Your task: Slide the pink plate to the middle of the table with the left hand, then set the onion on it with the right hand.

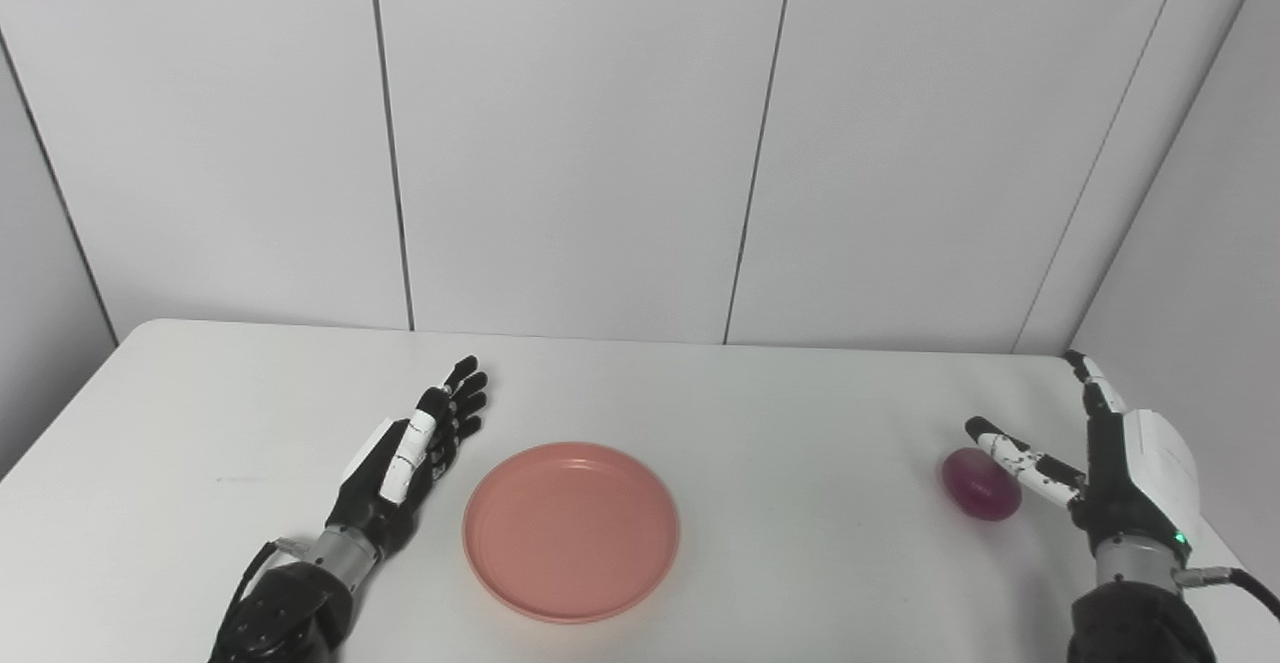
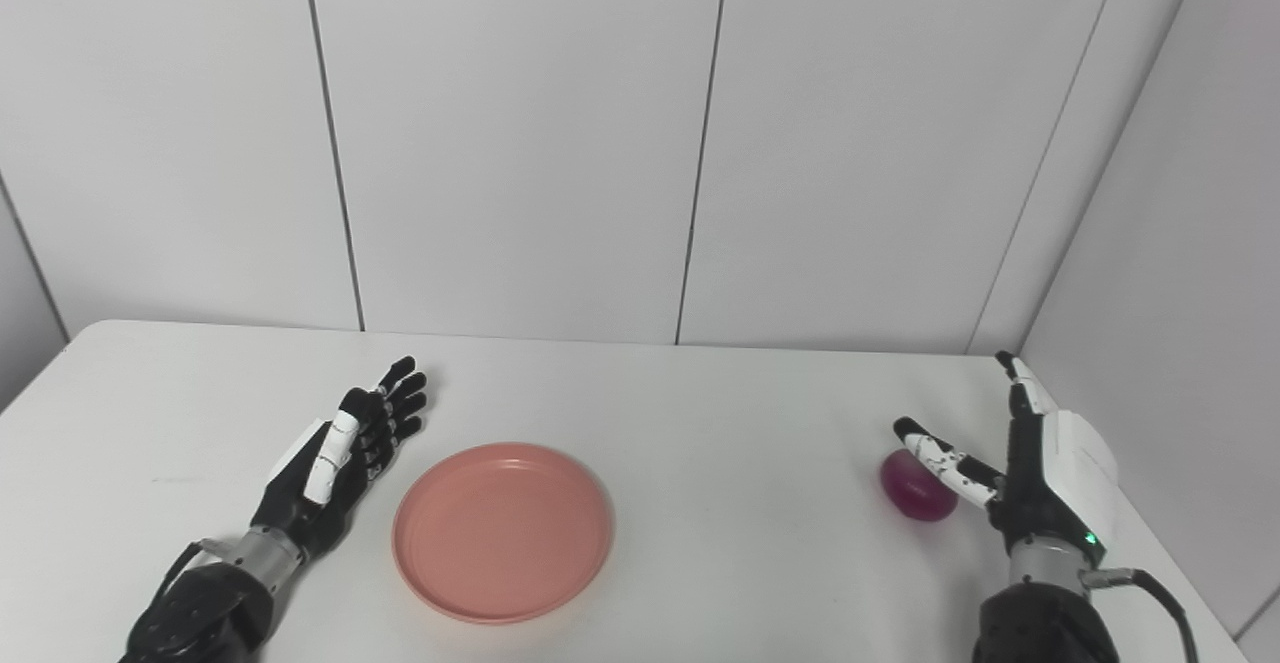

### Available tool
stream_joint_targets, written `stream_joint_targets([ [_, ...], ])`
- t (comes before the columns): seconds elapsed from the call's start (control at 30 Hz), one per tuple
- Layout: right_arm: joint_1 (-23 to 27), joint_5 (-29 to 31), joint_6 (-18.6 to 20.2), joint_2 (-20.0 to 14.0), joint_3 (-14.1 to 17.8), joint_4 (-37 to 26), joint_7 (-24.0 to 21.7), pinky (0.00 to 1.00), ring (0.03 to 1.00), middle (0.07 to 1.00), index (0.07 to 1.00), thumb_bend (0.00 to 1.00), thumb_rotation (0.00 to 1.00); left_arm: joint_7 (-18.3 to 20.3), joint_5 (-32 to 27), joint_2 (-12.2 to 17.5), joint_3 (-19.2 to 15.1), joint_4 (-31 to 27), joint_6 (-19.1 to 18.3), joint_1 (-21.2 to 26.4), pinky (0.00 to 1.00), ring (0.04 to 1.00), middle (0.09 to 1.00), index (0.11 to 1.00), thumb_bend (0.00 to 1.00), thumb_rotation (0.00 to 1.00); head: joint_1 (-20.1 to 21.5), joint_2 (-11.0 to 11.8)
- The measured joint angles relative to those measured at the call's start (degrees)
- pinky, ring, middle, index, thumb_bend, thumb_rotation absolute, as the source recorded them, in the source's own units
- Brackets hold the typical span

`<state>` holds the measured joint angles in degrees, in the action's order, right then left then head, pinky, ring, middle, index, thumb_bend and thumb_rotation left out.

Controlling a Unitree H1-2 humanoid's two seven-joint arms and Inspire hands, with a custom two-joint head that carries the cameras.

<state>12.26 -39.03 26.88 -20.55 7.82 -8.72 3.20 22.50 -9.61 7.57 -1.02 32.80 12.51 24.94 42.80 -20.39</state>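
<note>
A round pink plate (image 1: 570, 531) lies flat on the white table (image 1: 780, 413), a little left of the middle and near the front. My left hand (image 1: 410, 458) is open, fingers stretched forward, just left of the plate and apart from it. A purple onion (image 1: 980, 484) sits on the table at the far right. My right hand (image 1: 1095, 458) is open just right of the onion, thumb reaching over its far side; I cannot tell whether it touches the onion.
The table's right edge (image 1: 1215, 543) runs close behind my right hand. White wall panels (image 1: 580, 143) stand along the table's far edge and the right side.
</note>
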Motion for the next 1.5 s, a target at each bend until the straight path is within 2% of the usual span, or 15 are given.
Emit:
stream_joint_targets([
  [0.2, 0.81, -6.34, 0.12, 1.08, 2.90, 0.49, -6.56, 0.78, 0.884, 0.914, 0.940, 0.93, 0.47, 0.43, 0.01, 0.47, -0.17, 0.38, 0.48, 0.13, 1.00, 1.000, 1.000, 1.000, 0.91, 0.99, 3.16, -0.96],
  [0.4, 2.65, -8.71, 0.14, 2.87, 3.11, 2.37, -11.20, 0.82, 0.886, 0.911, 0.952, 0.95, 0.44, -2.88, 0.05, 0.04, -1.61, -1.63, -0.27, -0.79, 1.00, 1.000, 0.994, 0.991, 0.88, 0.95, 4.04, -1.49],
  [0.53, 2.75, -9.60, 0.14, 2.79, 2.81, 2.72, -11.65, 0.81, 0.883, 0.899, 0.950, 0.97, 0.43, -3.69, 0.01, -0.02, -2.31, -2.16, -0.51, -1.24, 1.00, 1.000, 0.992, 0.990, 0.88, 0.94, 4.39, -1.84],
  [0.73, 2.83, -11.84, 0.14, 3.48, 3.52, 4.76, -14.83, 0.80, 0.877, 0.896, 0.938, 0.99, 0.42, -3.42, -0.08, 0.05, -2.47, -2.27, -0.80, -1.34, 1.00, 1.000, 1.000, 1.000, 0.87, 0.93, 5.01, -2.20],
  [1.13, 3.40, -12.54, 0.14, 4.36, 2.87, 6.64, -17.08, 0.83, 0.893, 0.909, 0.949, 0.98, 0.40, -3.23, -1.16, 0.06, -2.68, -2.62, -1.69, -1.46, 1.00, 1.000, 0.996, 0.997, 0.88, 0.92, 4.57, -2.46],
  [1.23, 3.84, -12.63, 0.14, 4.48, 2.89, 7.08, -17.18, 0.82, 0.897, 0.912, 0.944, 0.98, 0.37, -3.25, -1.16, 0.06, -2.65, -3.11, -1.75, -1.76, 1.00, 1.000, 0.999, 1.000, 0.88, 0.93, 4.13, -2.29],
  [1.5, 4.07, -10.58, 0.14, 4.47, 2.14, 9.49, -14.63, 0.80, 0.884, 0.894, 0.925, 0.98, 0.28, -3.39, -1.01, -0.02, -2.50, -3.93, -2.02, -2.20, 1.00, 1.000, 0.995, 0.995, 0.87, 0.94, 3.87, -2.20],
])
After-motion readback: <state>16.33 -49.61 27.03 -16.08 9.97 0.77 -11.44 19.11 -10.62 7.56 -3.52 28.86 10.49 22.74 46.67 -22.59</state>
